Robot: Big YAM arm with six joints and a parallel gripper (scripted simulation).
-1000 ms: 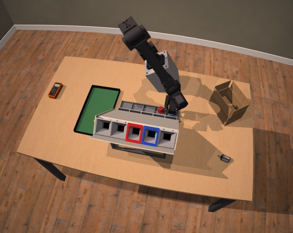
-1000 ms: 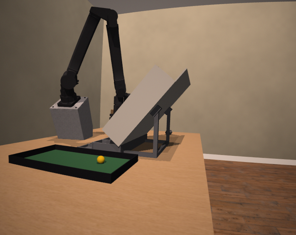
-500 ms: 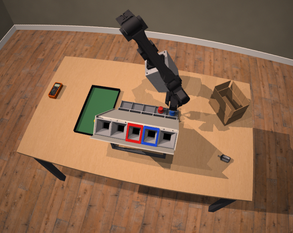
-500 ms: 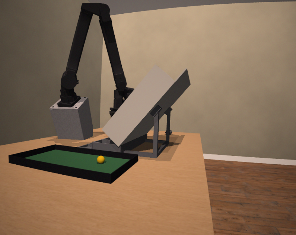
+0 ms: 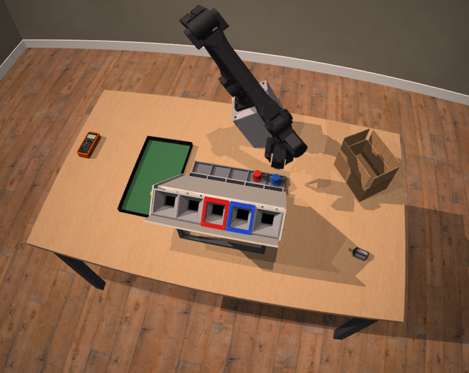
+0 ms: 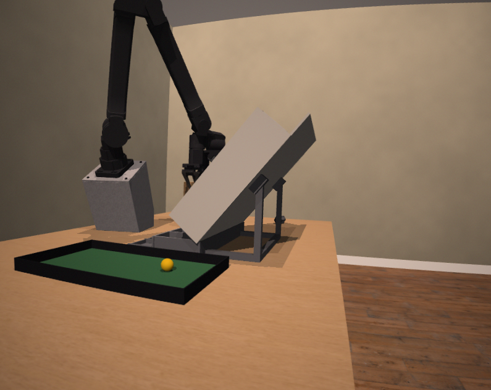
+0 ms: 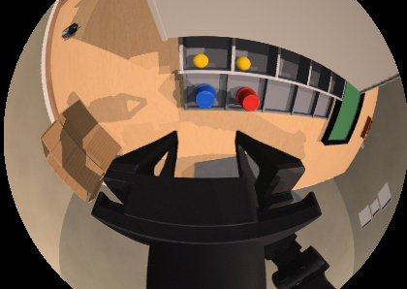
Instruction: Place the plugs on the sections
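The red plug (image 5: 257, 175) (image 7: 247, 99) and the blue plug (image 5: 275, 179) (image 7: 204, 96) stand on the flat front parts of two neighbouring sections at the right end of the grey sectioned tray (image 5: 220, 171). In the wrist view a yellow marble (image 7: 242, 64) lies behind the red plug, and another marble (image 7: 202, 60) lies behind the blue one. The red-banded funnel (image 5: 214, 213) and the blue-banded funnel (image 5: 240, 218) sit side by side at the top of the sloped cover (image 5: 222, 189) (image 6: 237, 171). My gripper (image 5: 277, 162) (image 6: 191, 174) (image 7: 206, 147) is open and empty, raised above the plugs.
A green tray with a black rim (image 5: 168, 140) (image 6: 111, 285) holds one yellow marble (image 6: 167, 263). A cardboard box (image 5: 367, 162) stands at the right. An orange multimeter (image 5: 88, 143) lies at the left. A small dark object (image 5: 359, 253) lies at the front right.
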